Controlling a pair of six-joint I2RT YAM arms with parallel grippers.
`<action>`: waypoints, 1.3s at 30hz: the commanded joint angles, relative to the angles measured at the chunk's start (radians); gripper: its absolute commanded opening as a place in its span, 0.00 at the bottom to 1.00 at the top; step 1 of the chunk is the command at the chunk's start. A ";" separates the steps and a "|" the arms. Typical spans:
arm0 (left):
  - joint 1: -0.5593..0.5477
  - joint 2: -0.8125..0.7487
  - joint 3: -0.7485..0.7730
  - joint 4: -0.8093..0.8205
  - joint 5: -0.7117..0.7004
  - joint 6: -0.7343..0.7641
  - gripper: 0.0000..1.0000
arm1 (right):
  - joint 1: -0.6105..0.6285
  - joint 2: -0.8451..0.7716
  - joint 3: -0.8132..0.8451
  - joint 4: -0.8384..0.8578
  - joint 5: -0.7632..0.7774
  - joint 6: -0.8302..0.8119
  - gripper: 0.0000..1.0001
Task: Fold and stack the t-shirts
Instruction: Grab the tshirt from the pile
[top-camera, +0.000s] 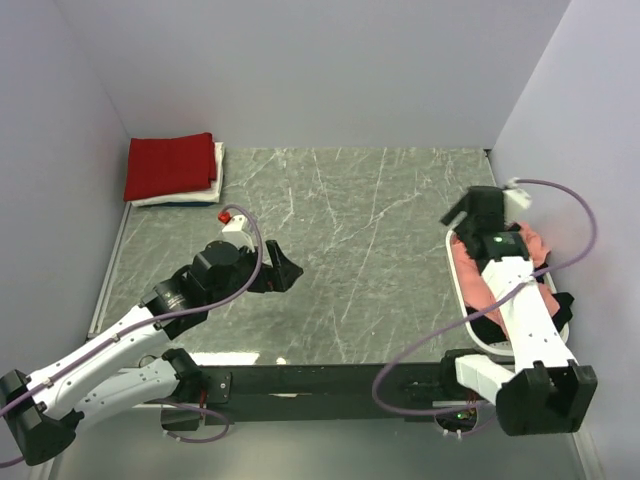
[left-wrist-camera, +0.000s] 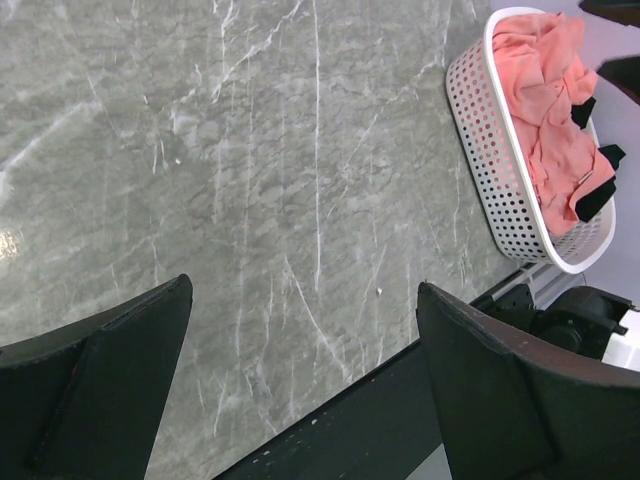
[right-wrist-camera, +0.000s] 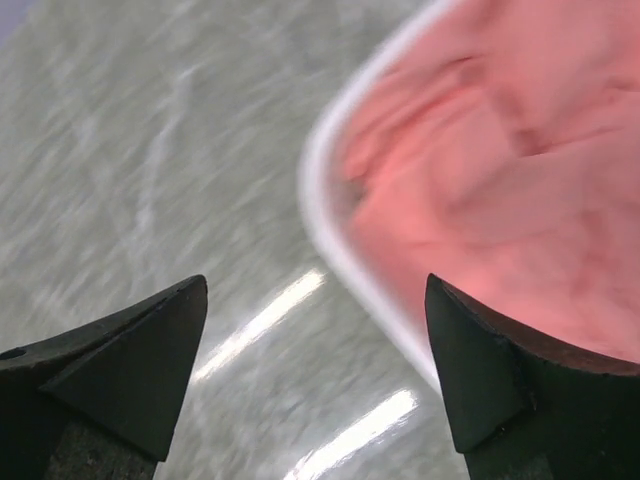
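A deep red folded t-shirt (top-camera: 170, 165) lies on a white folded one (top-camera: 200, 192) at the table's back left corner. A crumpled salmon-pink t-shirt (left-wrist-camera: 545, 100) (right-wrist-camera: 500, 150) fills the white basket (left-wrist-camera: 490, 170) at the right, with bits of a black t-shirt (left-wrist-camera: 600, 195) among it. My left gripper (top-camera: 290, 268) (left-wrist-camera: 305, 287) hovers open over bare table left of centre, holding nothing. My right gripper (top-camera: 475, 205) (right-wrist-camera: 316, 282) is open above the basket's far left rim (right-wrist-camera: 330, 230), one finger over the pink cloth, the other over the table.
The grey marbled table (top-camera: 370, 240) lies between the folded stack and the basket. Pale walls close in the left, back and right sides. The black base rail (top-camera: 330, 380) runs along the near edge.
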 joint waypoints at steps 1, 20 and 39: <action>-0.001 -0.030 0.054 -0.024 -0.004 0.040 0.99 | -0.197 -0.009 0.038 -0.040 -0.015 -0.050 0.95; -0.001 -0.072 0.069 -0.099 -0.036 0.049 0.99 | -0.423 0.302 -0.138 0.278 -0.153 0.137 0.91; -0.001 -0.055 0.082 -0.061 -0.058 0.011 0.99 | -0.422 -0.058 0.078 0.068 -0.322 -0.015 0.00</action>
